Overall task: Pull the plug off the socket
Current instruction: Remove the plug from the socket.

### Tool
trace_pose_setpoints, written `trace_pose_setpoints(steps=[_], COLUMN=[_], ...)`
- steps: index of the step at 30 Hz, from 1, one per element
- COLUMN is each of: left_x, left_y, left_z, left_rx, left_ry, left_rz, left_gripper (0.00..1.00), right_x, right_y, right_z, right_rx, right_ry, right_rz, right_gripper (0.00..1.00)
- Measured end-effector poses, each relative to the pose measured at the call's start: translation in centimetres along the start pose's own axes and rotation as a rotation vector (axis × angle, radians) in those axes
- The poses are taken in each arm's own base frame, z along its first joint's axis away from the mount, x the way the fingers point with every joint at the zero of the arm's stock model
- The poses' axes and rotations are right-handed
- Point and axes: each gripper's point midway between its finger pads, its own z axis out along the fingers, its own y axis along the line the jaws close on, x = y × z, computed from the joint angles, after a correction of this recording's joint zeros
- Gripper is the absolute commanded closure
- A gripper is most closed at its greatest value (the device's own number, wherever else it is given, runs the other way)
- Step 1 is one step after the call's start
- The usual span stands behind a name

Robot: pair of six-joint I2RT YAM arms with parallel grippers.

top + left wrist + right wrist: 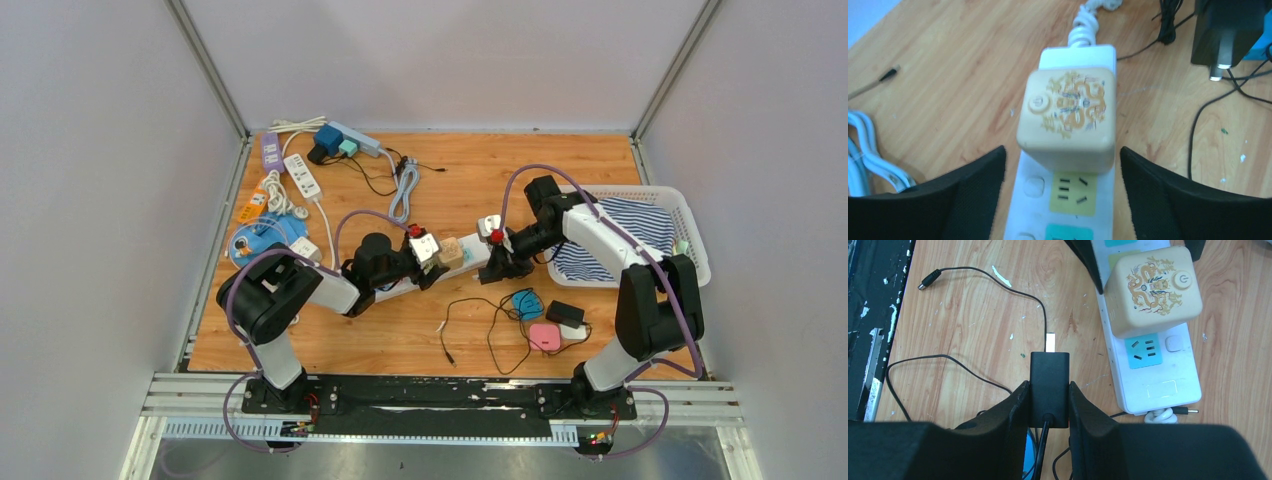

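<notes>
On the wood table point(400, 340), within 3 walls point(440, 60): socket strip point(1158, 387).

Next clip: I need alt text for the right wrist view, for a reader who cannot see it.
The right hand grips a black adapter, unplugged, its metal prongs pointing away over the wooden table. To its right lies a white power strip with a beige cube plug, printed with a golden dragon, seated in it.
</notes>
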Motion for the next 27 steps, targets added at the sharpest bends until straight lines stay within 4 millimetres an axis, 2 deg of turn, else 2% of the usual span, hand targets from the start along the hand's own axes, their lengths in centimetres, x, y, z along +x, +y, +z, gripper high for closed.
trace_pose_setpoints(steps=[2,6,9,14,17,22,27], left_x=[1.1,2.5,2.4,1.0,-0.8,-6.7,-9.3], left_y=[0.0,-0.5,-0.5,-0.3,0.1,0.8,-1.0], left_z=[-0.6,-1.7,-1.8,-2.8,-3.5,-5.1,-6.5], left_rx=[-0.015,-0.023,-0.029,-0.054,-0.071,-0.095,-0.021], left_ry=[0.028,0.056,0.047,0.001,-0.029,-0.165,-0.230], left_rz=[-0.011,-0.026,-0.023,-0.012,-0.001,-0.020,-0.165], left_gripper=[0.04,0.00,0.00,0.00,0.00,0.00,0.00], right_x=[0.0,0.0,-0.1,-0.5,-1.0,-2.0,-3.5], right_y=[0.1,0.2,0.3,0.4,0.4,0.5,1.1], right_z=[0.0,0.0,0.0,0.0,-0.1,-0.4,-0.9], right_rx=[-0.002,-0.005,-0.010,-0.016,-0.019,-0.023,-0.020], right_ry=[0.000,0.000,-0.006,-0.023,-0.036,-0.066,-0.111], right_rz=[0.002,0.004,0.007,0.011,0.011,0.008,-0.020], right_gripper=[1.00,1.00,1.00,1.00,1.00,1.00,1.00])
